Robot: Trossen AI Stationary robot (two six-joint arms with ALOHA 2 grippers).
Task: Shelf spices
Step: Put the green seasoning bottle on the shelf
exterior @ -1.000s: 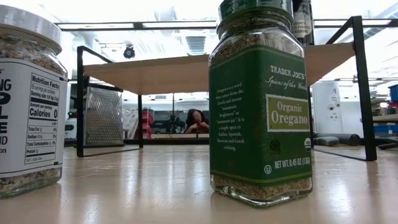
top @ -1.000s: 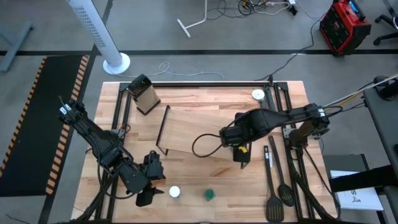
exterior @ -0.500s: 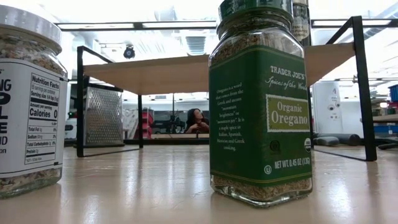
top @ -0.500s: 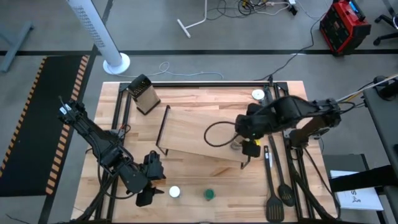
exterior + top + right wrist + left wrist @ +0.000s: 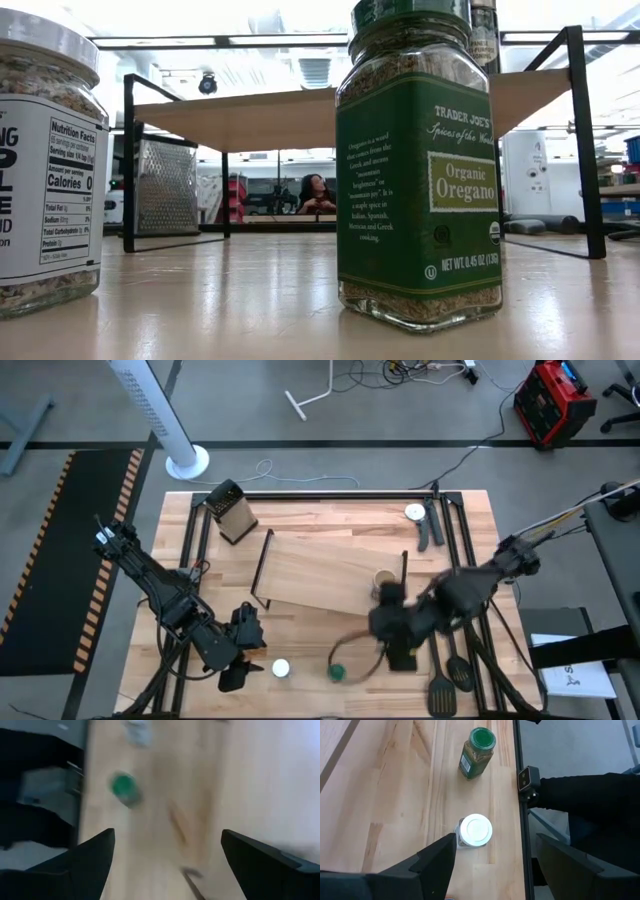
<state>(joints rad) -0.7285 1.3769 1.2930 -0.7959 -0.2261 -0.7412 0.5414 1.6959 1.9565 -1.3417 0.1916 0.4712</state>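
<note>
Spice jars wait on the worktop [image 5: 320, 530] and shelf [image 5: 320, 575], both grippers empty.
Left gripper [image 5: 238, 672] hangs over the near left edge, its fingers [image 5: 432, 865] partly apart around nothing, the white-lidded jar [image 5: 281, 669] just beyond their tips. Beside that stands the green-lidded oregano jar [image 5: 337, 673], untouched. Right gripper [image 5: 400, 657], blurred, hovers right of the green jar, fingers [image 5: 82, 857] spread wide and empty. A tan-lidded jar [image 5: 384, 580] sits on the shelf's right end.

Labels you can read on two jars

Green jar [image 5: 418, 190]: "Trader Joe's", "Organic Oregano", "NET WT. 0.45 OZ"; white-labelled jar [image 5: 45, 170]: "Nutrition Facts", "Calories 0".
</note>
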